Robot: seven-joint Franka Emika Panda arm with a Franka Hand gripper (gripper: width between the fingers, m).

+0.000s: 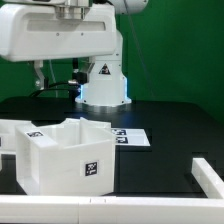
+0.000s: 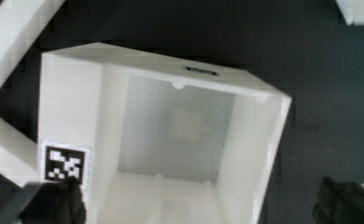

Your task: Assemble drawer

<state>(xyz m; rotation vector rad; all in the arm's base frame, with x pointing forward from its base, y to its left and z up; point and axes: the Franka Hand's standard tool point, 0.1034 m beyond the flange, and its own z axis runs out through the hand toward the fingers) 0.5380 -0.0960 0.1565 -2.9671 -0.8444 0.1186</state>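
Note:
The white boxy drawer casing (image 1: 68, 155) stands at the front of the black table with its open side up and a square tag on its near wall. In the wrist view I look down into the hollow casing (image 2: 179, 120), and its tag (image 2: 63, 165) sits on an outer wall. My gripper (image 2: 197, 207) is open above it. One dark finger (image 2: 46, 207) is beside the tagged wall and the other (image 2: 353, 200) is well clear of the opposite wall. Nothing is held. Another white piece with a tag (image 1: 22, 133) lies just past the casing at the exterior view's left.
The marker board (image 1: 128, 136) lies flat behind the casing. A white rail (image 1: 208, 176) runs along the exterior view's right, and another (image 1: 60, 210) along the front edge. A white bar (image 2: 19, 50) crosses the wrist view beside the casing. The arm's base (image 1: 103, 80) stands at the back.

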